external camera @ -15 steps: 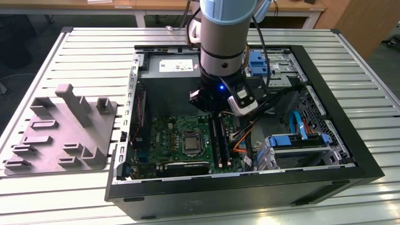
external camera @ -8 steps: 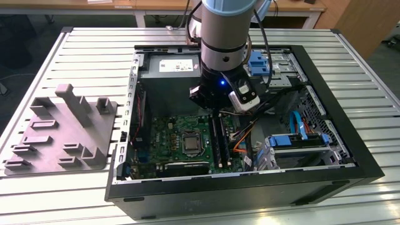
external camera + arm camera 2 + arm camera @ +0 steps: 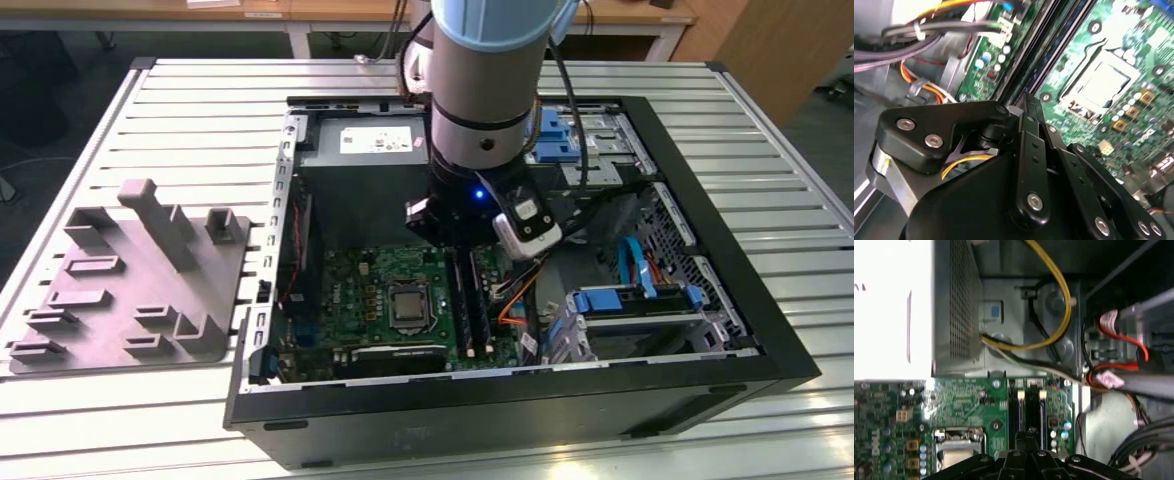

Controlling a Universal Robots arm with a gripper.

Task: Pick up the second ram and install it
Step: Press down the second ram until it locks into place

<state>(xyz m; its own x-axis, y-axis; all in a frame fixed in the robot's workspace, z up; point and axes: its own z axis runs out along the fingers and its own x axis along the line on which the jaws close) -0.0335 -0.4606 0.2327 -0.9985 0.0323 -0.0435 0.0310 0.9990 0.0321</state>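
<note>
While the black linkage hand (image 3: 1026, 107), fingers pressed together, sits low over the green motherboard's (image 3: 367, 285) memory slots, the long dark second ram (image 3: 477, 300) appears seated there, with no release outstanding.

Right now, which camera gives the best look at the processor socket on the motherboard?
The second wrist view: the processor socket shows whole, with its metal frame, beyond the gripper. In the first wrist view the socket is partly cut off by the gripper linkage. In the exterior view the socket is whole but small, inside the computer case.
</note>
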